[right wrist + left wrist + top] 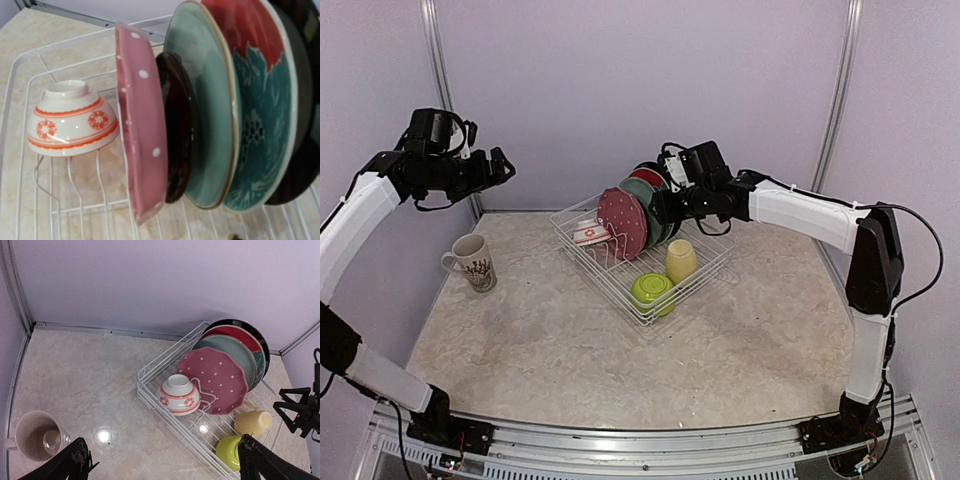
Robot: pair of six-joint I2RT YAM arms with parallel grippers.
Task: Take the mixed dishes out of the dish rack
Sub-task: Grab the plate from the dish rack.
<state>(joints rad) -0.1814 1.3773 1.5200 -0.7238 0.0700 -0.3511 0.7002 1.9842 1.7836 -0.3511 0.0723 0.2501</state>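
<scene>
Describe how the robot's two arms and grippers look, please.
Both the left arm and the right arm have smooth white tube-like links joined by blocky black joints. Thin black cables loop along them. The left gripper and right gripper are black, with angular, pointed fingers.

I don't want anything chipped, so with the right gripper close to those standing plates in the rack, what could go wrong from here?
The pink-dotted plate, dark plate and teal plate stand packed close, so the right gripper might catch two rims or slip off one. Pulling a plate out could tip its neighbour onto the red-white bowl resting upside down beside the pink-dotted plate.
</scene>
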